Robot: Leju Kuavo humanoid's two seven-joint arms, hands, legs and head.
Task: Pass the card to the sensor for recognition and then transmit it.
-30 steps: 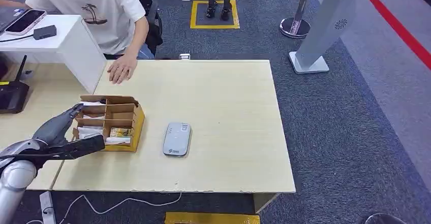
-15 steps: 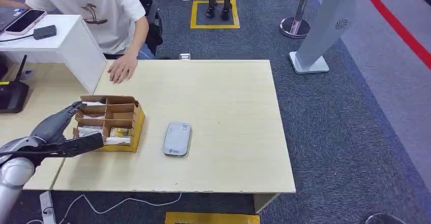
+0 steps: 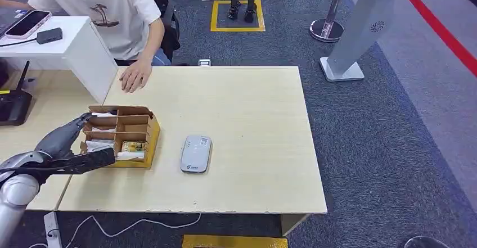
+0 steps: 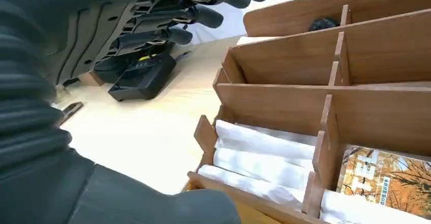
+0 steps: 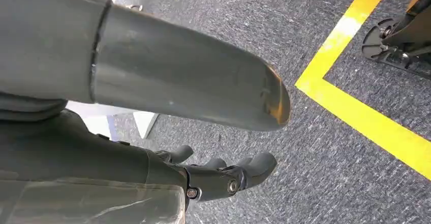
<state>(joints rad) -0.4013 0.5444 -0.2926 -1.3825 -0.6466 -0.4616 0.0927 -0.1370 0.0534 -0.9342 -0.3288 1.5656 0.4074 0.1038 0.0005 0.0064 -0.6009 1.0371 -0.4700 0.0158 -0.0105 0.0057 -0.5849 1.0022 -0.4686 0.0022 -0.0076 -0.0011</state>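
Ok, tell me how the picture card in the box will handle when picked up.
The card looks thin and flat, so probably light and slightly bendy. Its printed face seems glossy, so it may slip between fingers. It sits low in a compartment of the box, close to the dividers, so the left hand likely needs to pinch it by an edge.

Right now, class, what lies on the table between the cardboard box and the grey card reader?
Nothing: in the head view, only bare tabletop separates the cardboard box from the grey card reader.
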